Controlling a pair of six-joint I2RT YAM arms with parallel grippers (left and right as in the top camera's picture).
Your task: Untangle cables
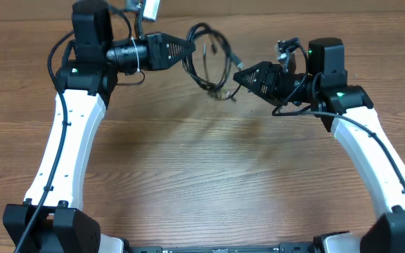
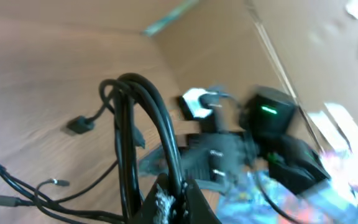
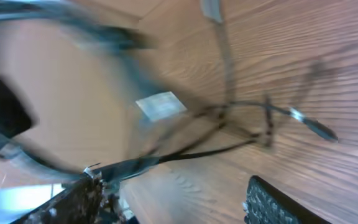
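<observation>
The cables (image 1: 208,62) are thin black cords in a tangled bunch of loops, lifted off the wooden table at the back centre. My left gripper (image 1: 190,48) is shut on the top of the loops. In the left wrist view the cords (image 2: 140,118) arch up out of its jaws (image 2: 174,198), with small plug ends (image 2: 79,124) hanging lower left. My right gripper (image 1: 239,76) is at the bunch's right side. Its fingers (image 3: 173,186) are wide apart. One blurred cord (image 3: 185,154) runs against its left finger. A silvery-tipped plug (image 3: 312,124) hangs over the table.
The wooden table (image 1: 202,176) spreads toward the front. A tan wall (image 1: 273,5) runs along the back edge close behind both grippers. A small white piece at the top is part of the left arm's wrist camera mount. The right arm (image 2: 272,124) shows in the left wrist view.
</observation>
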